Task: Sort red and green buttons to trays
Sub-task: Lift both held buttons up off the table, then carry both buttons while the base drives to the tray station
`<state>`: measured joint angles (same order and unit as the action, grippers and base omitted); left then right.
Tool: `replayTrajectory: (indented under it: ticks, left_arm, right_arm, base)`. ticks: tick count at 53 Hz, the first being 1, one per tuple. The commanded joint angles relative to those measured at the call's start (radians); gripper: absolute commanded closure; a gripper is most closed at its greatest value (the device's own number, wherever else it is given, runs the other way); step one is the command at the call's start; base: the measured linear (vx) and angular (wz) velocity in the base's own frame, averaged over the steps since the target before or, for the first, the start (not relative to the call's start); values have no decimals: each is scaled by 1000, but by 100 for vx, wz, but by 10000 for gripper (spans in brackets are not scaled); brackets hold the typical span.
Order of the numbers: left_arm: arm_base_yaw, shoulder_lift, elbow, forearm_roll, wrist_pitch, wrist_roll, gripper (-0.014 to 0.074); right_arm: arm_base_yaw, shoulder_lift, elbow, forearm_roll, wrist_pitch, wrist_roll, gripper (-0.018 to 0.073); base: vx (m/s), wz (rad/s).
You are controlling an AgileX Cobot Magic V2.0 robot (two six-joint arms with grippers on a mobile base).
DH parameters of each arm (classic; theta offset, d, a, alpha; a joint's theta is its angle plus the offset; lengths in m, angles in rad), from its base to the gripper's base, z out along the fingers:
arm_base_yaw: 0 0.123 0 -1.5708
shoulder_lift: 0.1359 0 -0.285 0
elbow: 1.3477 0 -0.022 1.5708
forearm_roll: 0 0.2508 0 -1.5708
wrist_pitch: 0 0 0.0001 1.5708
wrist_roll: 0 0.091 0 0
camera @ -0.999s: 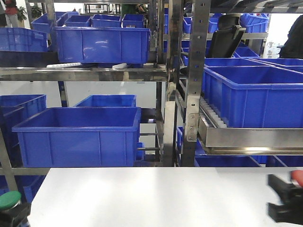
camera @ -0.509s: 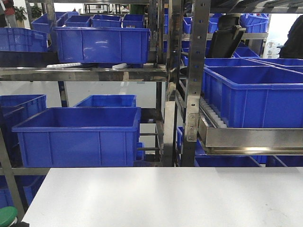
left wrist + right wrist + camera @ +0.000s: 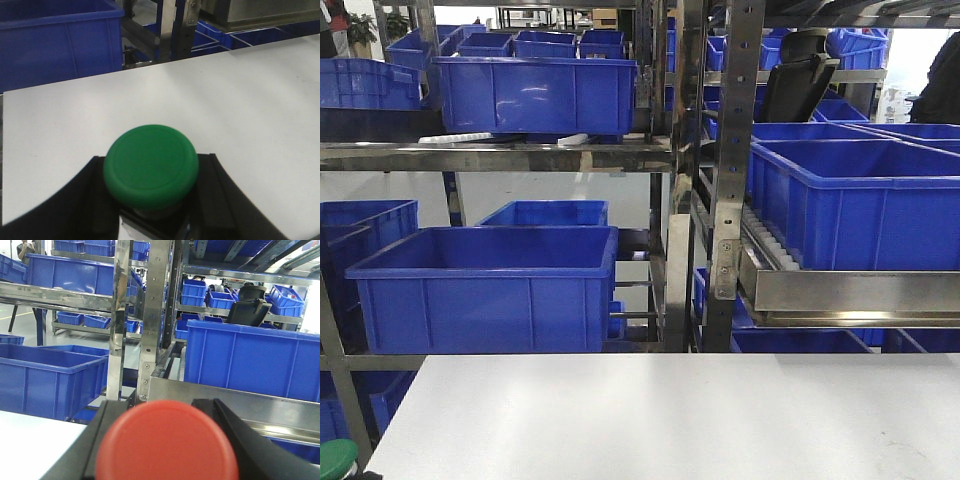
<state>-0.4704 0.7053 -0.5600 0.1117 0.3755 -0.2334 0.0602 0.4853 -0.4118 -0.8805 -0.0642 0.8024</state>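
One green button (image 3: pixel 150 162) in left claw (image 3: pixel 155 175), red button (image 3: pixel 167 447) in right claw (image 3: pixel 161 412)

Frame edges crop the blurred red button (image 3: pixel 167 442) and green button (image 3: pixel 336 461).

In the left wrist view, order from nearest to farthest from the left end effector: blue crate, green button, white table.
1. green button, gripped in the left end effector.
2. white table, below and ahead.
3. blue crate, upper left, beyond the table's far edge.
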Motion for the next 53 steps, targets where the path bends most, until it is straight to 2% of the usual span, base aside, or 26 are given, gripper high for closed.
replayTrajectory:
  ticks: [1, 22, 53]
  left_arm:
    - [-6, -4, -29, -6, -80, -1, 596]
    - [-6, -4, -29, -6, -80, -1, 596]
    - [-6, -4, -29, -6, -80, -1, 596]
  right_arm:
    - [-1, 4, -29, -8, -53, 3, 569]
    - [-2, 4, -29, -8, -53, 3, 569]
    - [-1, 4, -29, -7, -53, 3, 569]
  base:
    - [0, 1]
    - [-2, 25]
    - [-1, 77]
